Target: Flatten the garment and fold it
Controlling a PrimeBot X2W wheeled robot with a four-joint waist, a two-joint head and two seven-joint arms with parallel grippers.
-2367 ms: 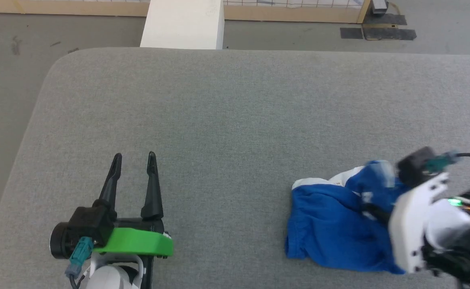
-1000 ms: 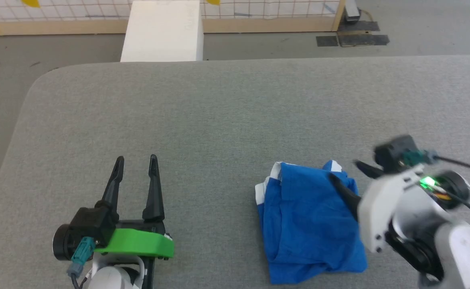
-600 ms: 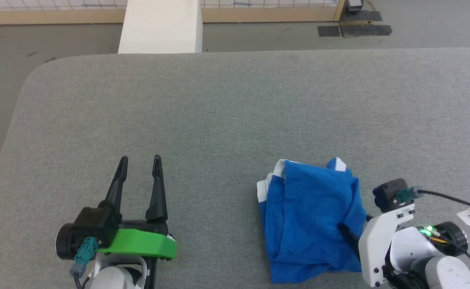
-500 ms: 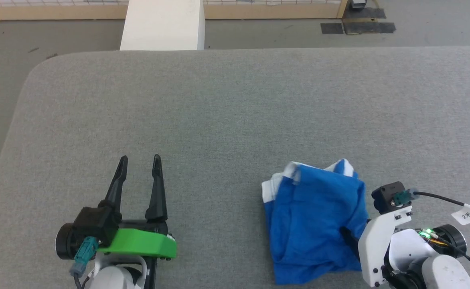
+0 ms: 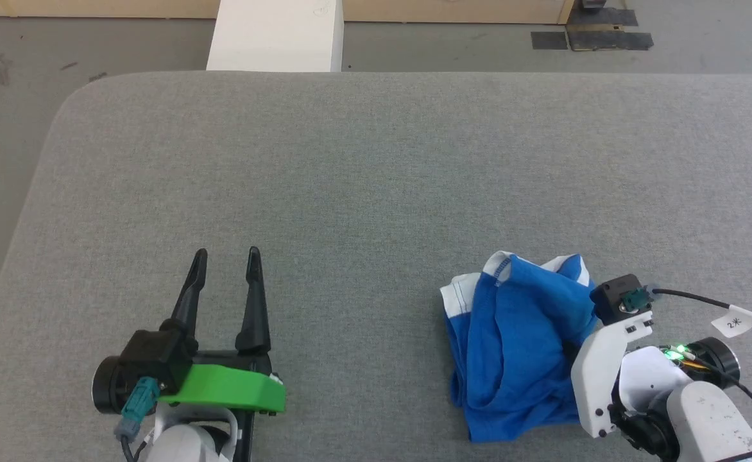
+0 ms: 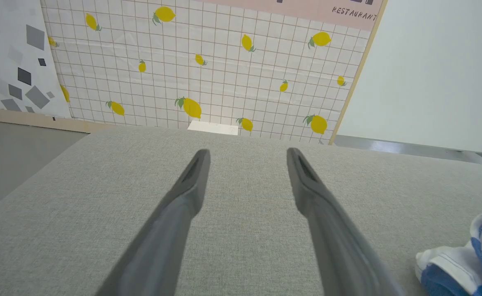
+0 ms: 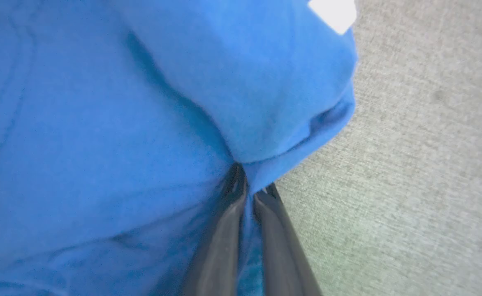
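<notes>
The garment [image 5: 517,346] lies crumpled on the near right of the grey table [image 5: 350,160], royal blue with white trim bands at its far-left corner. No print shows. My right gripper [image 7: 252,181] is shut on a fold at the garment's right edge, with blue cloth pinched between the dark fingers. In the head view its white wrist [image 5: 607,372] sits against the garment's right side and hides the fingers. My left gripper [image 5: 227,251] rests open over bare table at the near left, well apart from the garment, whose white-trimmed corner [image 6: 471,263] shows in the left wrist view.
A white block [image 5: 276,35] stands on the floor just past the table's far edge. Dark mats [image 5: 591,40] lie on the floor at the far right. The table's rounded far-left corner [image 5: 87,86] drops to grey floor. A lemon-print wall [image 6: 208,65] is behind.
The right gripper let go of the garment, swung back to its right edge and shut on a fold there, bunching that side up. The head view shifted. The left gripper stayed still.
</notes>
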